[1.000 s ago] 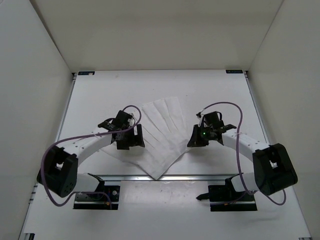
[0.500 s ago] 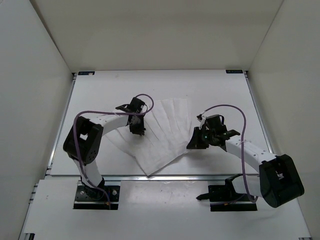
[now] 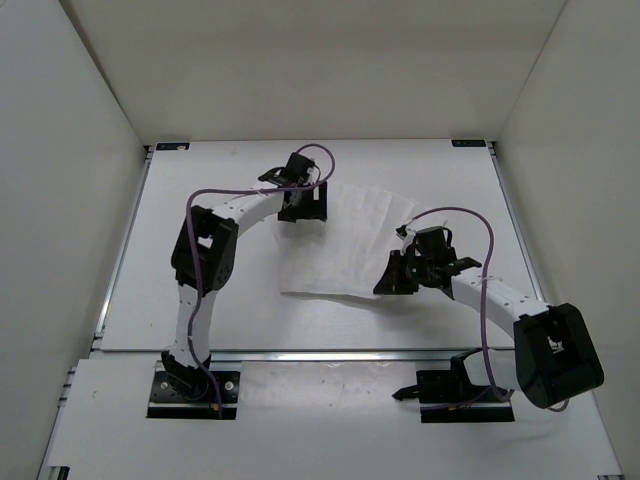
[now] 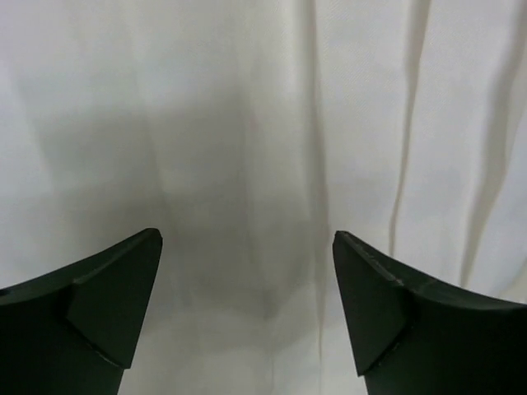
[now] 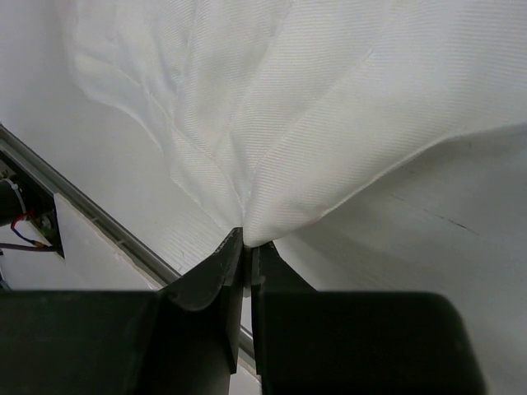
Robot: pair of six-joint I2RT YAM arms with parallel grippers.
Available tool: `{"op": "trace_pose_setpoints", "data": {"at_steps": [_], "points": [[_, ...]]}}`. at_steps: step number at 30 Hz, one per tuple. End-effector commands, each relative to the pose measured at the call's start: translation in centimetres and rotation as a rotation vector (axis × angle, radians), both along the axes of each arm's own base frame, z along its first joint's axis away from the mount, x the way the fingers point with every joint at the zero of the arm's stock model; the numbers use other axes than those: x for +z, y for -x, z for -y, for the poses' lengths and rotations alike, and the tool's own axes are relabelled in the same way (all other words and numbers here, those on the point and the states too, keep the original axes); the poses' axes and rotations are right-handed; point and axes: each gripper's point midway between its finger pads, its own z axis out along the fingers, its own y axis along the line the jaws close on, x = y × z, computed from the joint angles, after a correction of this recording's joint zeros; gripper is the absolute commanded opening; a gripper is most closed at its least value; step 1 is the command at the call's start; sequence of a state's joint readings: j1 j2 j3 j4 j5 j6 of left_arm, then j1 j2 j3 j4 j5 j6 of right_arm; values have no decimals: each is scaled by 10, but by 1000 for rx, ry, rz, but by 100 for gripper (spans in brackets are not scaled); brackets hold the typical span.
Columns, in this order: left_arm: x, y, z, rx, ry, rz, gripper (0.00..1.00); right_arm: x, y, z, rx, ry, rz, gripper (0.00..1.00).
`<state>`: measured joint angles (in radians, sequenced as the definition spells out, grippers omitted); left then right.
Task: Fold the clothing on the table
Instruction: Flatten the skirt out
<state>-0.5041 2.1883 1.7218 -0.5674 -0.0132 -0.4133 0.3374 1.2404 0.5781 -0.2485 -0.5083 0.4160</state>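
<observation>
The clothing (image 3: 345,245), a thin white pleated garment, lies spread in the middle of the table (image 3: 200,180). My left gripper (image 3: 302,205) hangs over the garment's far left corner, jaws wide open. In the left wrist view its dark fingertips (image 4: 123,288) flank bare pleated cloth (image 4: 247,164) and hold nothing. My right gripper (image 3: 395,278) sits at the garment's near right edge. In the right wrist view its fingers (image 5: 247,247) are shut on a pinched corner of the clothing (image 5: 329,123).
White walls enclose the table on the left, back and right. A silver rail (image 3: 330,354) runs along the near edge, also seen as a metal strip (image 5: 90,214) close to my right gripper. The arm bases (image 3: 190,385) stand below it.
My left arm has swung away from me, from the garment's near left side to its far left corner, and its jaws have reopened. The cloth has shifted and turned. My right gripper kept its pinch.
</observation>
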Motion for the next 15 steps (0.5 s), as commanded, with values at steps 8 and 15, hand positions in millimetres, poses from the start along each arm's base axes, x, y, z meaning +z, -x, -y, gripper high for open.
{"op": "trace_pose_setpoints", "data": {"at_steps": [8, 15], "points": [[67, 94, -75, 128, 106, 99, 99, 9, -26, -9, 1, -41, 60, 0], [28, 152, -68, 139, 205, -7, 91, -2, -26, 17, -88, -14, 17, 41]]}}
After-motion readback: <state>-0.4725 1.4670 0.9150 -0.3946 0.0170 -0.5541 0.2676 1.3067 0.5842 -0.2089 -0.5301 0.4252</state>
